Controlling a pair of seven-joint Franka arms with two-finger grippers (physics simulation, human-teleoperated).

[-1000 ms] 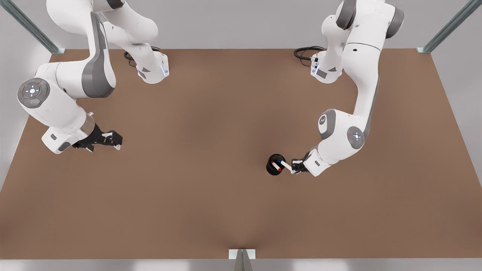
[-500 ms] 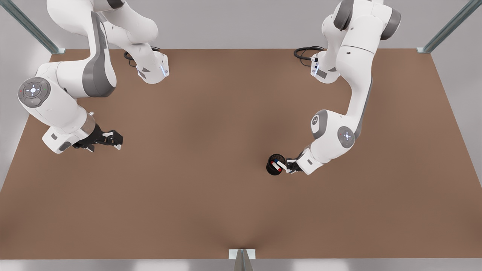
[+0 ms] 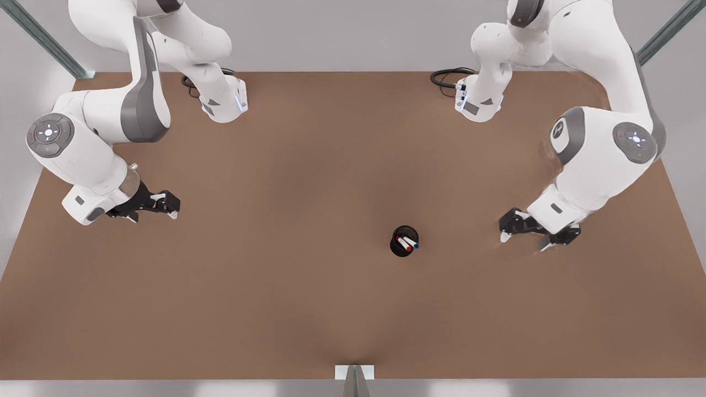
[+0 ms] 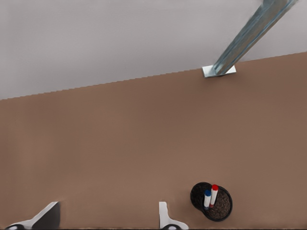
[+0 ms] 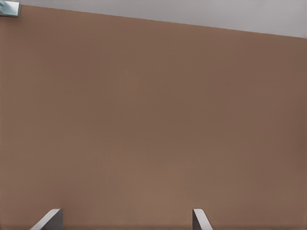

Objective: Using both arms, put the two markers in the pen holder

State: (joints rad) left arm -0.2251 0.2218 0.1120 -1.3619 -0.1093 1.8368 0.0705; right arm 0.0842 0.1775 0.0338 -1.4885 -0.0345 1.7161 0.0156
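Note:
The black mesh pen holder (image 3: 394, 247) stands on the brown table, right of centre in the front view. Both markers lean inside it, the red-capped marker (image 3: 405, 246) and the blue-capped marker (image 3: 413, 243). In the left wrist view the pen holder (image 4: 223, 209) stands far off, with the blue marker (image 4: 207, 198) and red marker (image 4: 214, 193) sticking out of it. My left gripper (image 3: 156, 213) (image 4: 106, 218) hangs open at the front view's left, far from the holder. My right gripper (image 3: 523, 242) (image 5: 124, 220) is open and holds nothing, well to the holder's right.
The arm bases (image 3: 223, 105) (image 3: 477, 105) and their black cables (image 3: 449, 74) sit at the table's far edge. Metal frame posts (image 3: 353, 377) (image 4: 249, 36) stand at the corners and at the middle of the near edge. Bare brown table (image 3: 287, 286) surrounds the holder.
My right gripper let go of the blue marker, which now rests in the holder, and pulled away to the front view's right. The left arm has barely moved.

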